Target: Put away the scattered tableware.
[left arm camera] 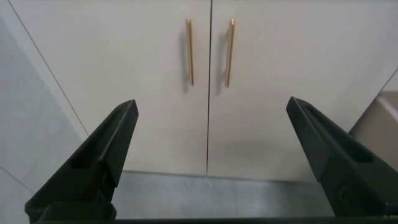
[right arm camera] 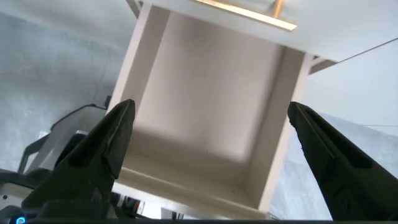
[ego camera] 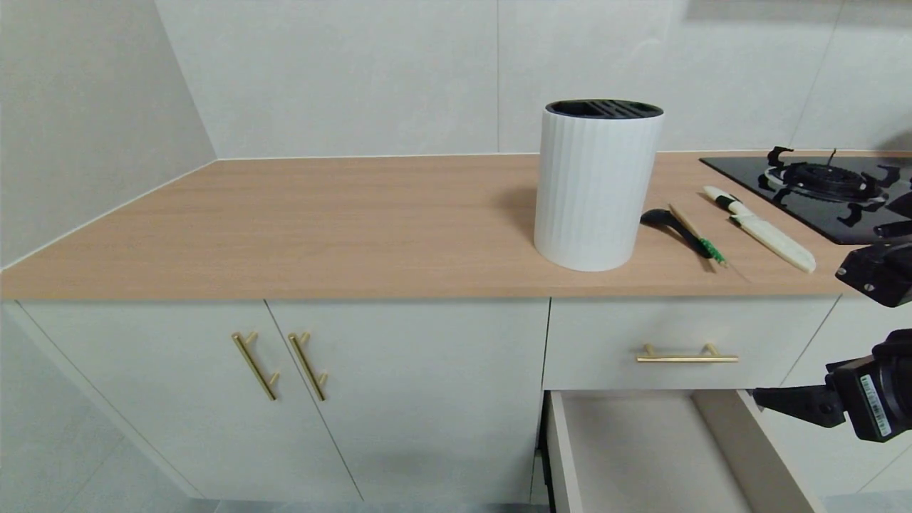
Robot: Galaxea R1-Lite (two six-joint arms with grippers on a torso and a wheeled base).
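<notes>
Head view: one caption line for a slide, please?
A black spoon, chopsticks and a knife lie beside a white holder; drawer open.

From where I stand, the right arm [ego camera: 851, 393] is matt black throughout, built from blocky, hard-edged housings. Its upper casing [ego camera: 883, 271] carries a small bright screw head [ego camera: 868, 287] near the lower corner, and the wrist block wears a narrow white label [ego camera: 875, 407] printed with dark marks. The right gripper [right arm camera: 211, 112] has two long black jaws, wedge-shaped, broad at the root and narrowing to the tip, each with a shallow recessed slot in its flank; a small blue light [right arm camera: 22, 219] glows by one root. The left gripper [left arm camera: 211, 109] looks the same, with plain black tapering jaws and matching slots.
</notes>
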